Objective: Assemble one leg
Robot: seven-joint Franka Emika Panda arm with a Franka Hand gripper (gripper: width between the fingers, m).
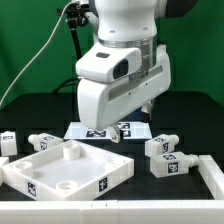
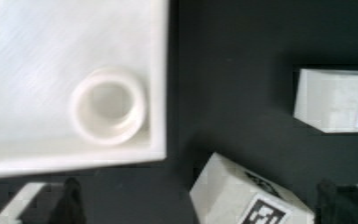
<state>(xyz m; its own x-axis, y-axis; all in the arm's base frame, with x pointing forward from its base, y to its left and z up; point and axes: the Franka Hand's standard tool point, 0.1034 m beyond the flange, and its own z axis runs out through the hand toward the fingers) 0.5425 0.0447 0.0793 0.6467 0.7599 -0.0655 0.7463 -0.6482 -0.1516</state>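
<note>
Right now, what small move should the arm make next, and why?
Probably ease across toward the nearest leg. The gripper looks open and empty, that leg lies off to the side, not beneath its fingers, and the round recess in the panel holds nothing yet.

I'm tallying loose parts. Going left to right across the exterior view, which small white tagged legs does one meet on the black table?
Small white plastic tagged leg at the left edge → second leg. The two legs farther right overlap, so their order is unclear.
</note>
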